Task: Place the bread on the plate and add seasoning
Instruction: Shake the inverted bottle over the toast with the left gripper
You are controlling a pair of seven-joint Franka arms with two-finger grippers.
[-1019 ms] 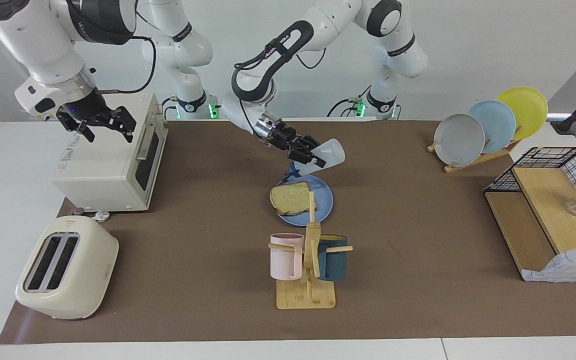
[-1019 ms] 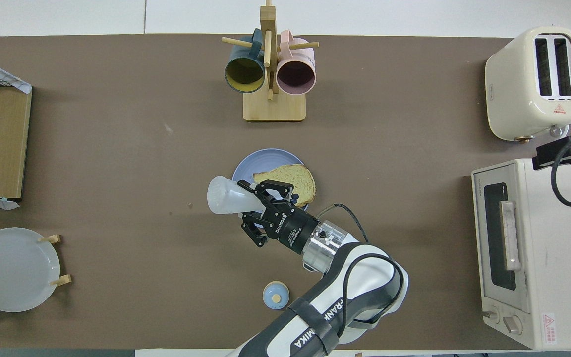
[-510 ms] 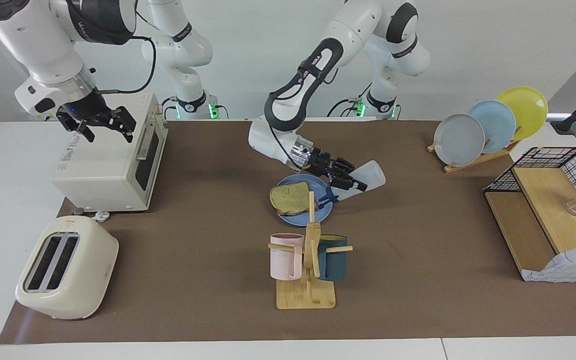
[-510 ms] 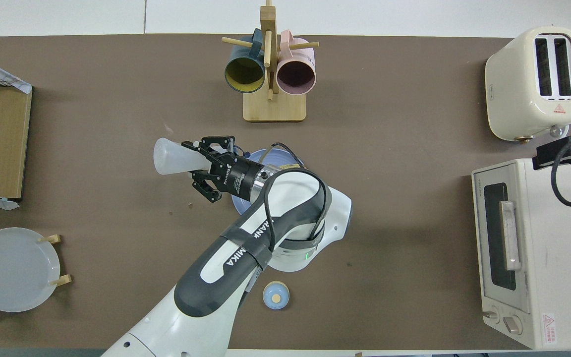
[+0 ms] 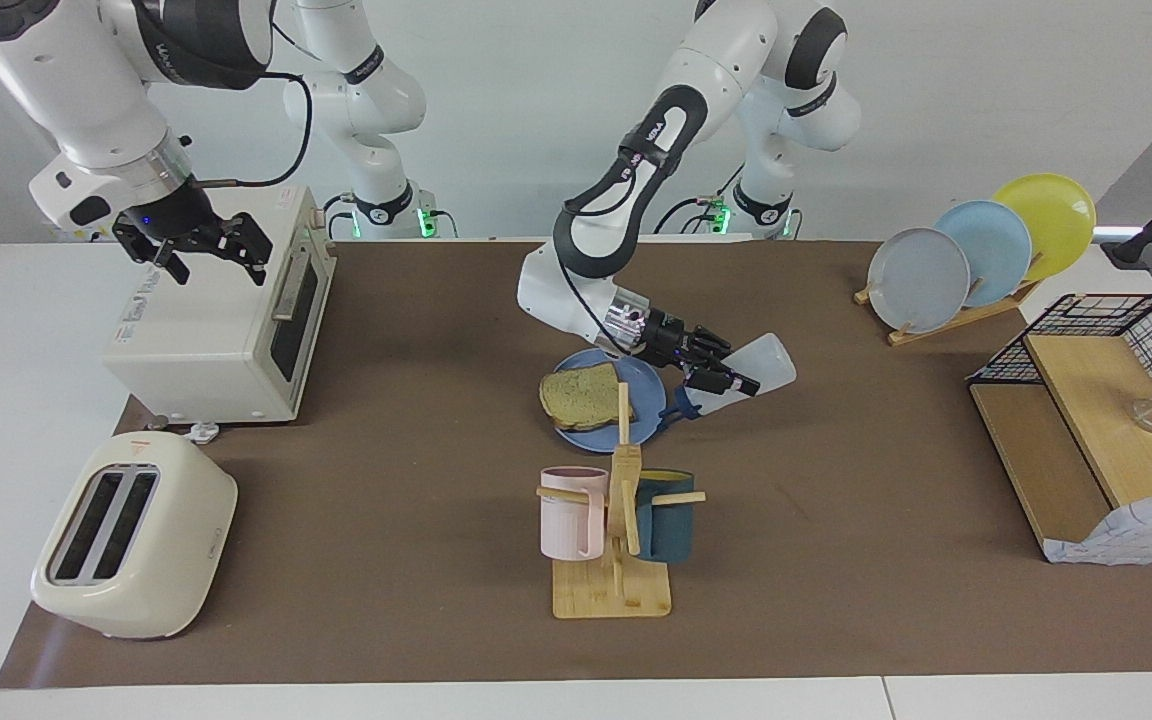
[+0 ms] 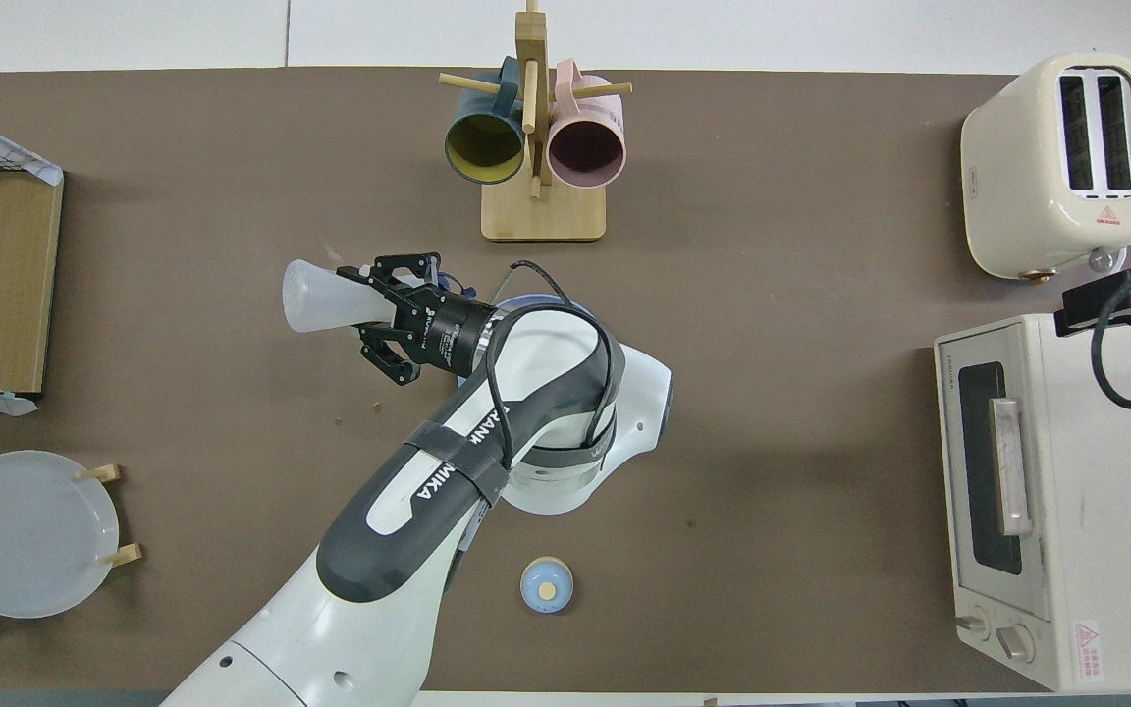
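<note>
- Two arms show; the left gripper (image 5: 719, 372) is clamped on the seasoning (image 5: 758, 366), tipped cap-down over the edge of the plate (image 5: 648, 380) toward the left arm's end of the table.
- The bread (image 5: 584, 395) lies flat on the plate, nearer the robots than the mug rack (image 5: 614, 540).
- The right gripper (image 5: 198, 245) waits with fingers spread over the toaster oven (image 5: 211, 320).
</note>
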